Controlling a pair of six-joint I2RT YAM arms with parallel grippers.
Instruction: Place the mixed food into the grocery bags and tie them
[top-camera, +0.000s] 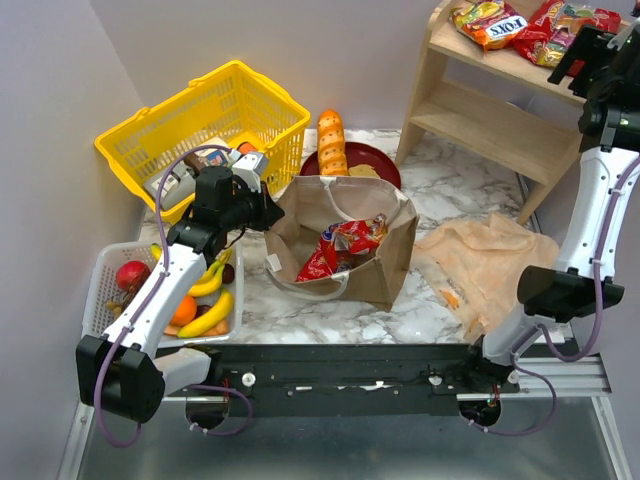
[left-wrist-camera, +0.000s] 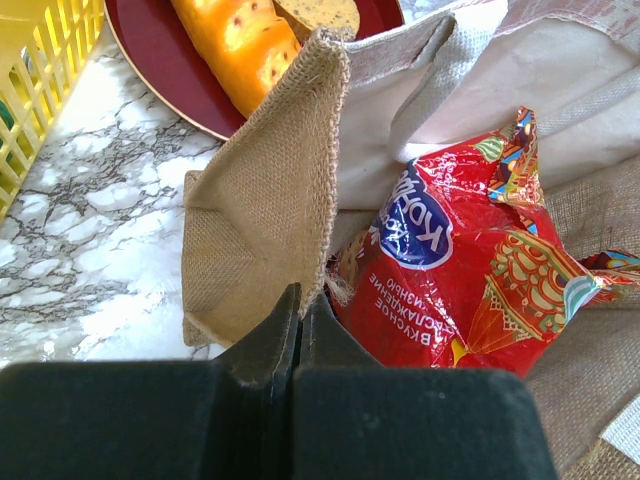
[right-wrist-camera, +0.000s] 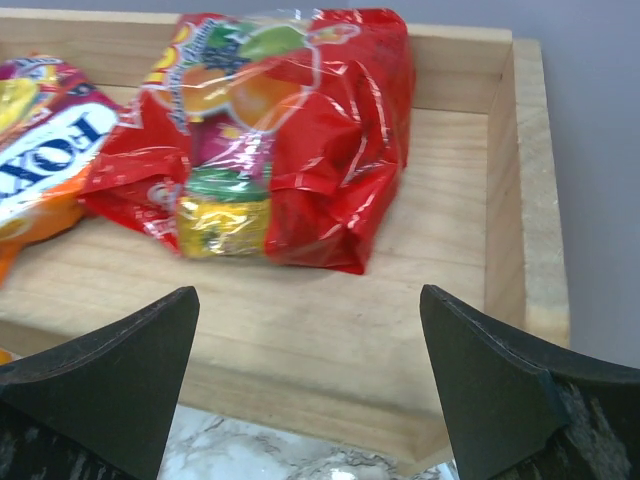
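The brown burlap bag (top-camera: 385, 260) stands open mid-table with a shiny red crisp packet (top-camera: 340, 245) inside it. My left gripper (top-camera: 270, 215) is shut on the bag's left rim (left-wrist-camera: 270, 200), right beside that packet (left-wrist-camera: 450, 270). My right gripper (top-camera: 585, 50) hovers open at the wooden shelf's top level. Its fingers straddle bare wood in front of a red packet (right-wrist-camera: 290, 130), and an orange packet (right-wrist-camera: 40, 150) lies to the left. The peach plastic bag (top-camera: 490, 265) lies crumpled on the table to the right. Bananas (top-camera: 210, 300) and small fruit rest in the white tray (top-camera: 100, 275).
A yellow basket (top-camera: 200, 125) with boxed goods stands at the back left. A long orange loaf (top-camera: 330, 140) and a round bun (left-wrist-camera: 320, 12) sit on a dark red plate (top-camera: 375, 160) behind the bag. The wooden shelf (top-camera: 490, 125) fills the back right corner.
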